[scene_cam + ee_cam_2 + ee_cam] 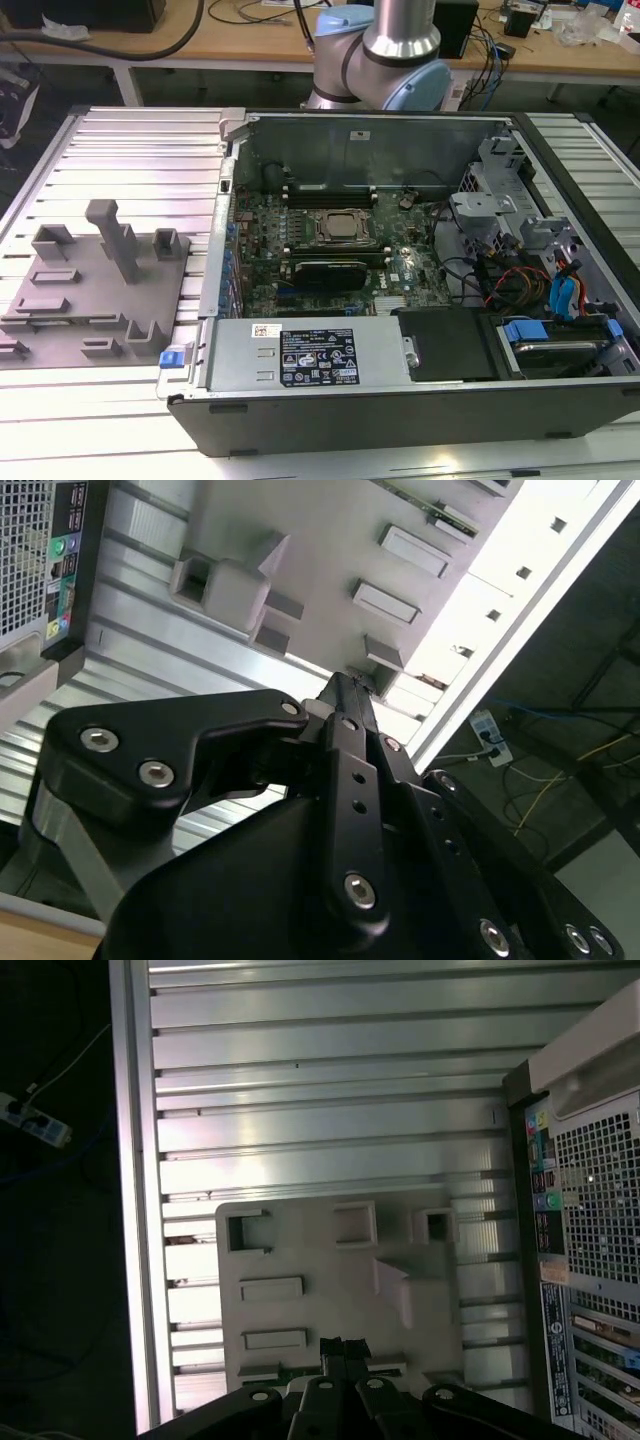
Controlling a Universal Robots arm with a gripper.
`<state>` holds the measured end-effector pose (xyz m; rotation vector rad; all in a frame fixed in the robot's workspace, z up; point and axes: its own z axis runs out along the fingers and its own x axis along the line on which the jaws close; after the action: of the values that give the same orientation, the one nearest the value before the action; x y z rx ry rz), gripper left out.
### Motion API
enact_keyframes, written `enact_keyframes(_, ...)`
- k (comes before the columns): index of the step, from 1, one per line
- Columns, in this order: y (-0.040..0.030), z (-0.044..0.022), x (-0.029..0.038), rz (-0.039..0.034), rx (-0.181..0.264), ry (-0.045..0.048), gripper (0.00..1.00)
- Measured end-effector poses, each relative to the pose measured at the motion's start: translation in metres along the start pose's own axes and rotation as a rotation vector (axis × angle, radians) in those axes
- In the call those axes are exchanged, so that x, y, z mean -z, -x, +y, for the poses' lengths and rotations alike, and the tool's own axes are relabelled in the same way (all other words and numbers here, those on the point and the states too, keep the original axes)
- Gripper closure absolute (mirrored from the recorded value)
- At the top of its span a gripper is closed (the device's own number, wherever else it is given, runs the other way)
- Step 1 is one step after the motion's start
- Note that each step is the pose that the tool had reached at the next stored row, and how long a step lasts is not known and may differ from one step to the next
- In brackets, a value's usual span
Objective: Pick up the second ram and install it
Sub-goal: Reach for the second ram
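Observation:
In both wrist views my gripper (350, 678) (343, 1344) hangs well above the grey fixture plate (330, 1270) (90, 300). Its black fingers are pressed together, shut, with nothing between them. A thin dark green strip, the second ram (440, 516), lies in a slot along one edge of that plate. In the first wrist view the same strip (285, 1369) shows just beside the fingertips, partly hidden by them. The open computer case (400, 400) holds the motherboard (330, 240), with long memory slots (330, 188) next to the CPU socket (335, 228).
The fixture plate carries raised grey blocks (112, 235) and stands on a ribbed aluminium table (130, 150) at the exterior view's left. The arm's base (385, 55) rises behind the case. Cables (530, 280) and drive cages (550, 335) crowd the case's right side.

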<state>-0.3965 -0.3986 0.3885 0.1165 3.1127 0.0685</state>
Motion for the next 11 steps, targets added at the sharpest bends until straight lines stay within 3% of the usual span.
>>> enact_keyframes(5,-0.0037,-0.0044,-0.0001,-0.0001,0.0,0.0001,0.89)
enact_keyframes(8,-0.0031,-0.0131,-0.0001,0.0,0.0,0.0,0.89)
enact_keyframes(11,-0.002,-0.0283,-0.0009,-0.0001,0.0,-0.0002,0.89)
